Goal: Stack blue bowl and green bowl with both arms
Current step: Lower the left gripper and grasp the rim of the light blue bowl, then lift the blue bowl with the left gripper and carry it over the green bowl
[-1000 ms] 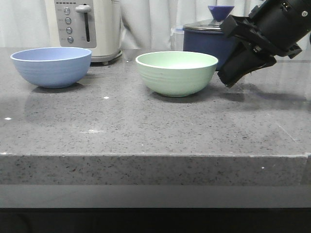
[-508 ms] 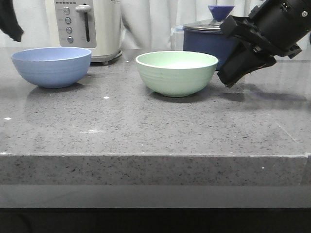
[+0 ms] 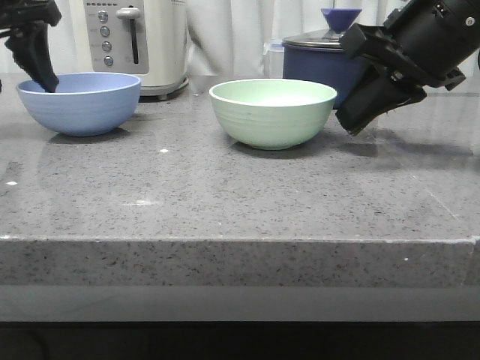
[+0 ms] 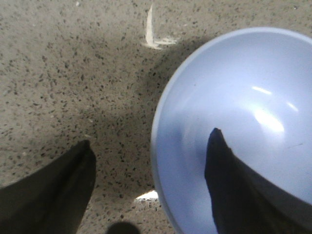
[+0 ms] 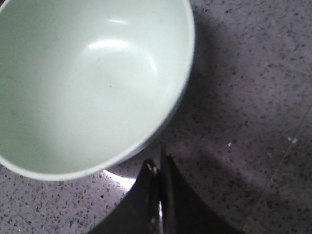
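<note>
The blue bowl (image 3: 79,102) stands upright at the far left of the counter. My left gripper (image 3: 41,75) is open over its left rim. In the left wrist view the left gripper (image 4: 151,146) straddles the rim of the blue bowl (image 4: 253,112), one finger inside, one outside over the counter. The green bowl (image 3: 272,112) stands upright near the middle. My right gripper (image 3: 349,124) is shut and empty, hanging just right of it. In the right wrist view the shut right gripper (image 5: 158,163) lies just outside the rim of the green bowl (image 5: 83,83).
A white toaster (image 3: 135,45) stands behind the blue bowl. A dark navy lidded saucepan (image 3: 319,60) stands behind the green bowl and the right arm. The grey speckled counter (image 3: 225,195) ends in a front edge low in the front view.
My left gripper has come in from the upper left and dropped onto the blue bowl's left rim. The right arm and both bowls have not moved.
</note>
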`<state>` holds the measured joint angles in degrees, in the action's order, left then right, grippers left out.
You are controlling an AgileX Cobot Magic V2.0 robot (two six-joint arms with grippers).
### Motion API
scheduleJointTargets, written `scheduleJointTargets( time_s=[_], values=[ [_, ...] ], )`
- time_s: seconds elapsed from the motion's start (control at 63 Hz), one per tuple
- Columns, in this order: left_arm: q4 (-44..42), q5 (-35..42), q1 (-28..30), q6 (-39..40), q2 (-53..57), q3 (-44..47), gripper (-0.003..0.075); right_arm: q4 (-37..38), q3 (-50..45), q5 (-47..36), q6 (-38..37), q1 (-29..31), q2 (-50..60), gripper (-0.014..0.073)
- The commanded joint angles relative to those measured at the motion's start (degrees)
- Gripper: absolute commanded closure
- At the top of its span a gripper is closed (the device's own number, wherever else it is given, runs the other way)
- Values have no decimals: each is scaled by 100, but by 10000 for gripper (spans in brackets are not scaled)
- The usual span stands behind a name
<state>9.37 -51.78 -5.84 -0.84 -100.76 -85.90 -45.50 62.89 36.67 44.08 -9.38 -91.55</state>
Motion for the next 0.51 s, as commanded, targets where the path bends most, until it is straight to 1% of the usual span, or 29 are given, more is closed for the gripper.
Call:
scheduleJointTargets(
  time_s=[0.0, 0.143, 0.206, 0.302, 0.413, 0.492],
  values=[
    [382, 192, 64, -155, 182, -198, 248, -226, 133, -126, 63, 1, 218, 657],
    [582, 202, 69, -276, 119, -198, 249, -226, 133, -128, 63, 1, 218, 657],
    [582, 202, 69, -276, 121, -198, 267, -226, 133, -134, 63, 1, 218, 657],
    [582, 237, 69, -276, 121, -198, 339, -226, 133, -134, 63, 1, 218, 657],
    [582, 237, 69, -276, 121, -198, 451, -226, 133, -134, 63, 1, 218, 657],
    [582, 237, 69, -276, 121, -198, 517, -226, 133, -134, 63, 1, 218, 657]
  ],
)
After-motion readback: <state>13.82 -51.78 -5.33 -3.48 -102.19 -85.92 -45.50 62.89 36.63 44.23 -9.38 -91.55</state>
